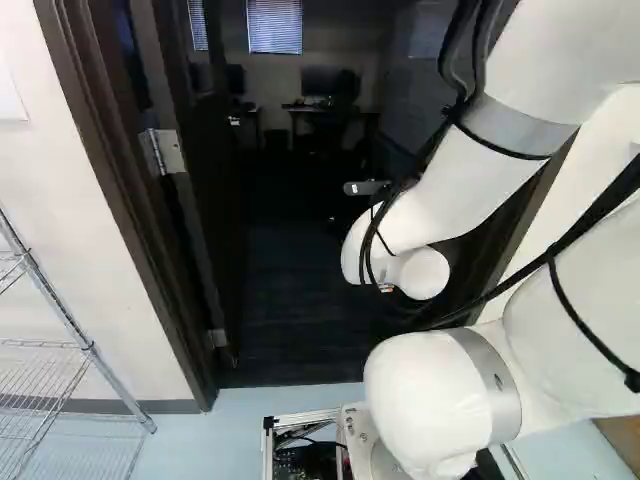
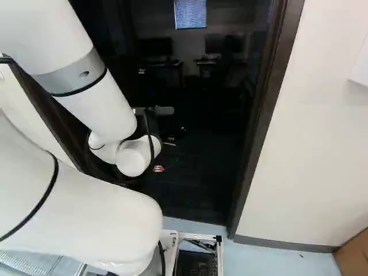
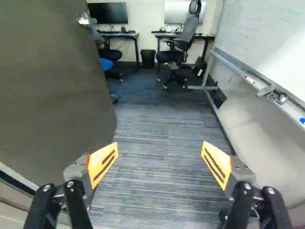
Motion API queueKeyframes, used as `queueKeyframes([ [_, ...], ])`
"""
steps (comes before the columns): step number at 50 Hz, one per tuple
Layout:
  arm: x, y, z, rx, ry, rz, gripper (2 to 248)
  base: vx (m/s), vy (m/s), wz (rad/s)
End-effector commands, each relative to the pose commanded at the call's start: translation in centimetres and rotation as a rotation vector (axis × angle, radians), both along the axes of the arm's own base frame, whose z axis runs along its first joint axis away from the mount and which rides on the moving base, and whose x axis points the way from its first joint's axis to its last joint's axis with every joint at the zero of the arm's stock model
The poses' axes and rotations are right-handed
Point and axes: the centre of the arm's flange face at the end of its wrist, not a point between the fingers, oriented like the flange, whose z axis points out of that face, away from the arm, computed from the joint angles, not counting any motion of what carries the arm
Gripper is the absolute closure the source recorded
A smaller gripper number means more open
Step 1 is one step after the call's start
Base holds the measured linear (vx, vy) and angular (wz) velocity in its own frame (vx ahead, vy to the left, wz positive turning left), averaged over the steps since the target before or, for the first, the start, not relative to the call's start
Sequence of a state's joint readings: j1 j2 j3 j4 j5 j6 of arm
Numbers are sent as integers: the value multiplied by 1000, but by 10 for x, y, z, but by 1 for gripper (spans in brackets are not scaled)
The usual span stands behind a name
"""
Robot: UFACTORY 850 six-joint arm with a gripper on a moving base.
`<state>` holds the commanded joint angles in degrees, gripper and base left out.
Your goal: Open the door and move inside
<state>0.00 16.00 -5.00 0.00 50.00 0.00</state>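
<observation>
Step in hand: moving inside; I judge the opening to be done, since the door (image 3: 52,76) stands swung into the room.
Door position: hinged at the left of the left base view, its face beside one of my fingers in the wrist view; its door handle (image 3: 84,20) is up the leaf, ahead of that finger.
Jaws: spread wide, orange pads (image 3: 103,164) well apart; my gripper (image 3: 159,148) has nothing between them and points into the room.
Base: the base frame (image 2: 201,237) is on the pale floor (image 1: 200,440), short of the dark carpet (image 3: 157,171).
Next move: drive ahead slowly through the opening, holding the arm steady; no grasp appears needed.
Left edge: left jamb (image 1: 130,190), with the hinge (image 1: 163,152) and door leaf just inside it; a drift this way could scrape the leaf.
Right edge: right jamb (image 2: 259,129); my elbow and upper links overlap its line in the left base view, so clearance there needs checking.
Open room: a strip of carpet runs ahead between the door and the whiteboard (image 3: 271,36).
Inside limits: the whiteboard's tray (image 3: 262,86) lies beyond my other finger and its foot (image 3: 202,88) reaches onto the carpet; an office chair (image 3: 178,47) and waste bin (image 3: 148,58) bound the far end.
</observation>
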Motion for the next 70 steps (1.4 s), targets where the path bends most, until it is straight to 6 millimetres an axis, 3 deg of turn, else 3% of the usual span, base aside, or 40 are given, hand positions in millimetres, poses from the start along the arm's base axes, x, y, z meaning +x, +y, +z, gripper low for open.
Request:
queueKeyframes([
  [70, 0, 0, 0, 0, 0, 0, 3, 112, 4, -4],
])
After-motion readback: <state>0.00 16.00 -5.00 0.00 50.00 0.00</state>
